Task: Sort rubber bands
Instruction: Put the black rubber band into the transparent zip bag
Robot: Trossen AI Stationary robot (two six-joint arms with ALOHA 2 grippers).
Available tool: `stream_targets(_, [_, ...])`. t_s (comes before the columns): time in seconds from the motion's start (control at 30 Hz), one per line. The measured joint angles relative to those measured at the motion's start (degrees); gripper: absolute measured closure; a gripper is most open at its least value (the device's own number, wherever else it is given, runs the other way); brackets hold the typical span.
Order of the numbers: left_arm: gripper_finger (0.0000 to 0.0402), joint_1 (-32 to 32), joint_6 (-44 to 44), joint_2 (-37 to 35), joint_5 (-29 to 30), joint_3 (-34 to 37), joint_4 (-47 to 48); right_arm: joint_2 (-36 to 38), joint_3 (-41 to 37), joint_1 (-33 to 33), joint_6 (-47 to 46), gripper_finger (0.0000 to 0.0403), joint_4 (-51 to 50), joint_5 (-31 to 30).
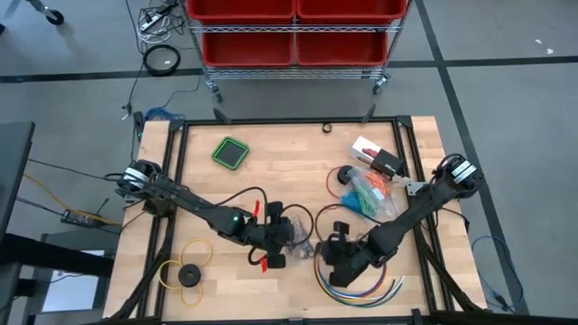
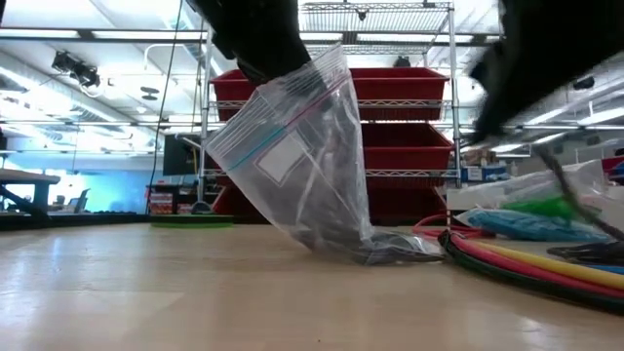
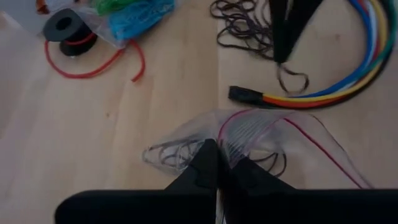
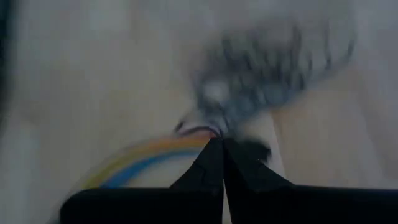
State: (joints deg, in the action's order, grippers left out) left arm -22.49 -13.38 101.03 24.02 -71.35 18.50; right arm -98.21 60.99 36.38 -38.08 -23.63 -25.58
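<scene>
Several dark purple rubber bands (image 3: 239,28), thin loose loops, lie in a tangle on the pale wooden desk (image 3: 93,118), just beside the end of the long curved multicoloured cable bundle (image 3: 348,74). A few more dark loops already sit inside the clear zip-top plastic bag (image 3: 261,134), near the tangle.

Left pincer (image 3: 217,165): fingers together, clamped on the bag's edge. Low view shows the bag (image 2: 292,146) hoisted up with its bottom corner resting on the desk, probably so the bands inside drop to the bottom and the mouth is presented for loading.

Right pincer (image 4: 221,152): fingers together at the tip, right over the dark tangle next to the cable bundle. Can't tell whether a band is caught between them; that view is smeared. My read: it's picking purple bands to feed into the bag.

Blue and green rubber band bunches (image 3: 134,12) sit in other clear bags farther from the held bag, next to a black spool with red cord (image 3: 65,28). Looks like colours get one bag each, purple is the current batch.

Risk: cable bundle is close to the tangle, easy to snag.
</scene>
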Motion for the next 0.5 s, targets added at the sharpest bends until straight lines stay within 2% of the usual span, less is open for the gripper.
stream_targets(0.13, [0.0392,0.35,0.93,0.0,-2.59,0.0,-0.18,0.13,6.44,0.0,7.53,0.0403,1.39,-0.02])
stream_targets(0.23, [0.0392,0.88,1.54,0.0,-5.48,0.0,-1.36,0.15,9.35,0.0,14.46,0.0403,6.83,1.23])
stream_targets(0.5, [0.0392,3.01,2.69,0.0,-16.33,-0.04,-4.55,0.17,10.92,-1.41,27.89,0.0403,20.14,4.39])
